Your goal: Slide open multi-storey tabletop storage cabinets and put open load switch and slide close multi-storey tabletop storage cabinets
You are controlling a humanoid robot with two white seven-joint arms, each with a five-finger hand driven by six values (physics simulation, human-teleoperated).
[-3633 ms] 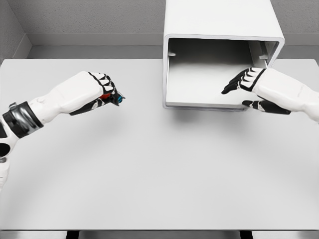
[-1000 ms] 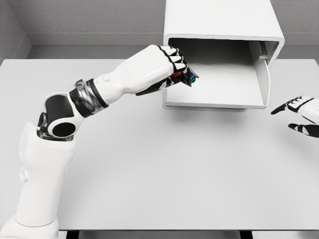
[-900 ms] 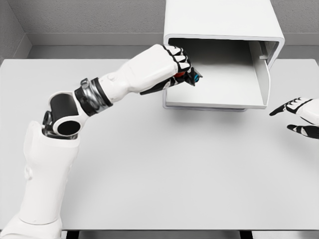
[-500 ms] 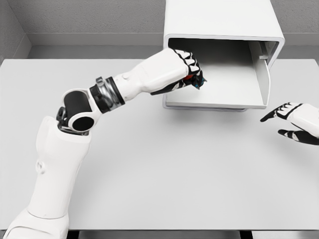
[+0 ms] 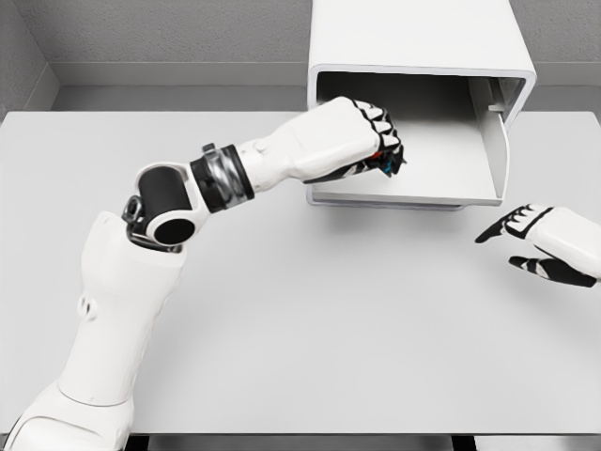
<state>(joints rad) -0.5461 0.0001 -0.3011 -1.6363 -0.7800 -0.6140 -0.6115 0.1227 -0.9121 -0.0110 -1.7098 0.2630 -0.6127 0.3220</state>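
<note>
The white storage cabinet (image 5: pixel 418 38) stands at the back of the table, its drawer (image 5: pixel 451 188) slid out toward me. My left hand (image 5: pixel 371 146) reaches over the drawer's left part, fingers curled around the load switch (image 5: pixel 385 164), of which only a red and blue tip shows. My right hand (image 5: pixel 531 242) hovers over the table to the right of the drawer, below its front corner, fingers relaxed and holding nothing.
The grey table (image 5: pixel 282 329) stretches wide in front of the cabinet. A grey wall (image 5: pixel 169 33) rises behind it. My left arm (image 5: pixel 178 202) spans from the lower left up to the drawer.
My left hand has carried the load switch rightward a little over the drawer's inside. My right hand has drifted left and down, nearer the drawer.
</note>
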